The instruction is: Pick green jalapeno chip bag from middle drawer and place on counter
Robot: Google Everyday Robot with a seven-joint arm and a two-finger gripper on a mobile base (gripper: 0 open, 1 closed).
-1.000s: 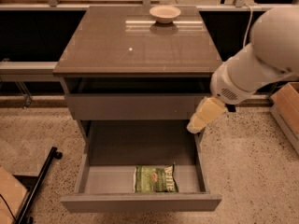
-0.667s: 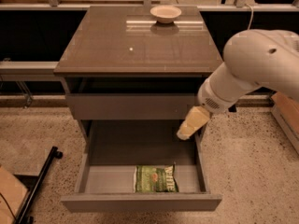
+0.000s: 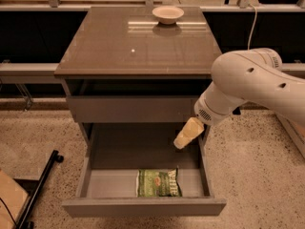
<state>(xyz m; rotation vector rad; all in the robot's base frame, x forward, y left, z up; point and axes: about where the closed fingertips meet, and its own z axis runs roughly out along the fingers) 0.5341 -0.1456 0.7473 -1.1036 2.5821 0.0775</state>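
While the bag [image 3: 158,182] lies flat in the pulled-out drawer [image 3: 143,207], the gripper [image 3: 188,133] hangs above it and does not touch it. The bag is green with white letters. It sits close to the front wall of the drawer, a little to the right of the middle. One end points left and the other points right.

The drawer is grey and wide, with low walls. It sticks out far toward the camera.

The gripper is pale cream and points down and to the left. It is over the back right part of the drawer, near the right wall. It is just below the right end of the top drawer [image 3: 131,109]. I cannot tell if it is spread apart or squeezed together. A fat white arm [image 3: 252,78] with small dark holes holds it and comes in from the right side.

The top drawer is pushed in, and its front is flat and grey. Right above it is the counter [image 3: 95,51], shiny and brown. A tiny white speck [image 3: 133,51] shows near its middle. A small pale bowl [image 3: 167,14] stands at the back edge of the counter, a bit to the right.

The floor [image 3: 248,175] is spotty and light. A black pole [image 3: 40,187] lies on it, left of the drawer.
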